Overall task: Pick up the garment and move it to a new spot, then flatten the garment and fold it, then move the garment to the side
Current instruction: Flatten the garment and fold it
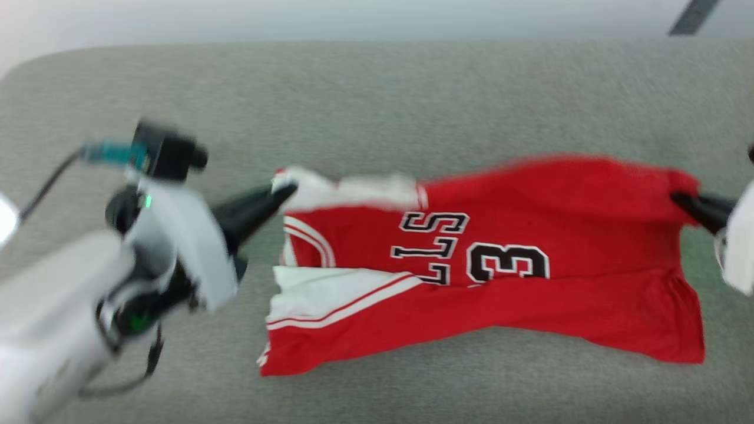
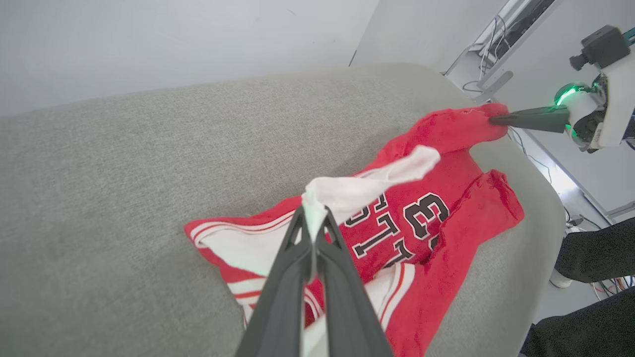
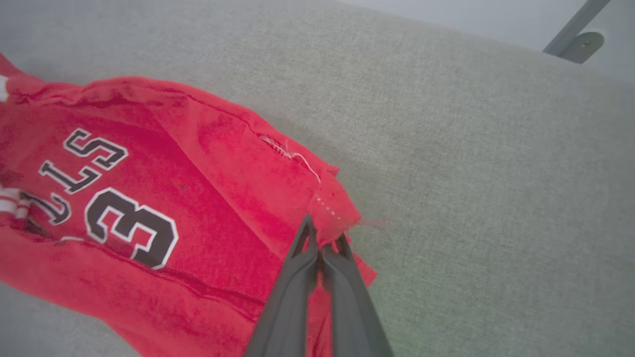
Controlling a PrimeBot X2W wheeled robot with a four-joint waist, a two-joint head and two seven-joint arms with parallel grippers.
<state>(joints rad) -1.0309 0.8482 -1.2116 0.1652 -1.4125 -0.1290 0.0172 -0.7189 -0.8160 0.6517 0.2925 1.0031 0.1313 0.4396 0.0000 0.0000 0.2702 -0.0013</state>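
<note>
The garment [image 1: 530, 247] is a red jersey with white sleeves, black lettering and a "3" showing. It hangs stretched between my two grippers over the grey cushion [image 1: 377, 106], its lower half drooping onto the fabric. My left gripper [image 1: 287, 191] is shut on a white sleeve at the garment's left end; the left wrist view shows that sleeve [image 2: 357, 191] pinched at my left gripper [image 2: 313, 218]. My right gripper [image 1: 683, 200] is shut on the red hem corner, seen close in the right wrist view at my right gripper [image 3: 322, 238] on the garment [image 3: 198, 188].
The grey cushion [image 3: 496, 173] spreads wide behind and to the right of the garment, with rounded edges. Beyond its right edge in the left wrist view are floor cables [image 2: 526, 144] and a person's dark trouser legs [image 2: 595, 258]. A grey bracket [image 3: 575, 39] stands past the far edge.
</note>
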